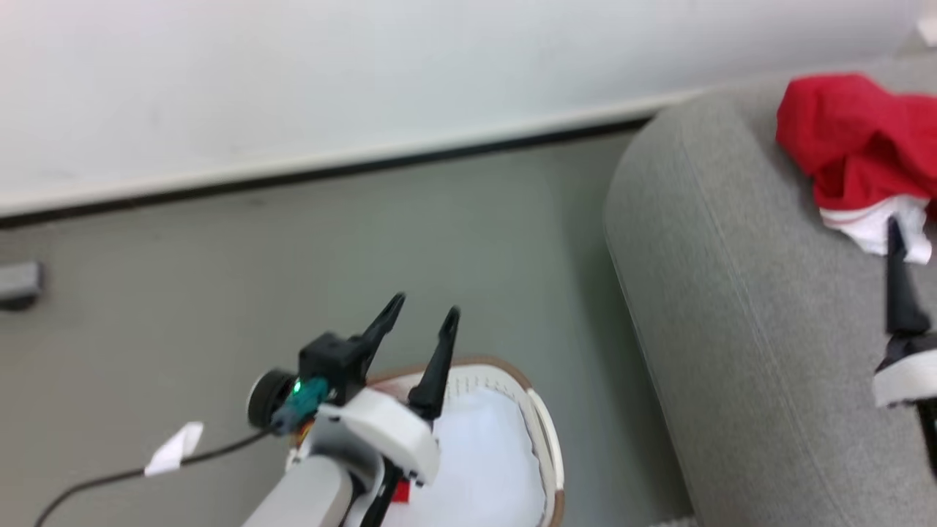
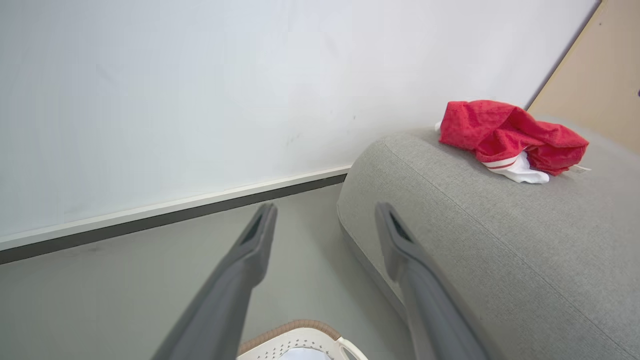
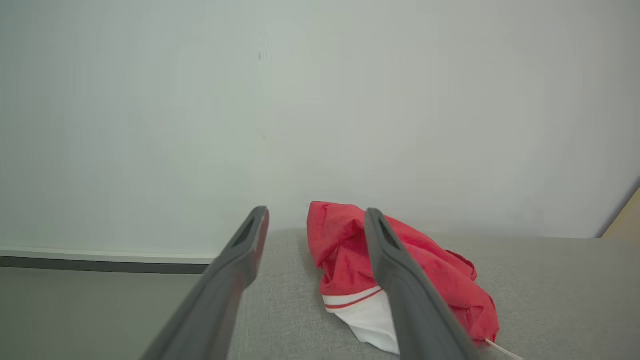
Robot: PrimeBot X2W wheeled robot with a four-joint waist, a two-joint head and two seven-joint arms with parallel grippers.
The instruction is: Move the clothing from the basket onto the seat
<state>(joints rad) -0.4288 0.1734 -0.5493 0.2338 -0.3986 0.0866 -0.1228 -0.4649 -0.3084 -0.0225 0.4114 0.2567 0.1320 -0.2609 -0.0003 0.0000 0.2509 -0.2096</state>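
Note:
The clothing [image 1: 856, 139] is a crumpled bright red garment with white, red-striped trim, lying on the rounded top of the grey seat [image 1: 732, 293]. My right gripper [image 3: 316, 214] is open just before the clothing [image 3: 340, 250], gripping nothing. One of its fingers [image 1: 897, 285] shows at the right edge of the head view. My left gripper [image 1: 426, 306] hangs open and empty above the basket [image 1: 542, 417], a white perforated tub with a tan rim. In the left wrist view the left gripper [image 2: 325, 210] points past the basket [image 2: 295, 327] toward the seat [image 2: 475, 240] and the clothing [image 2: 505, 132].
A white wall with a dark baseboard [image 1: 329, 172] runs behind grey floor [image 1: 293, 249]. A black cable with a white tag [image 1: 172, 448] hangs from my left gripper. A small grey object [image 1: 18, 282] sits at the left edge. A tan panel [image 2: 600, 75] stands behind the seat.

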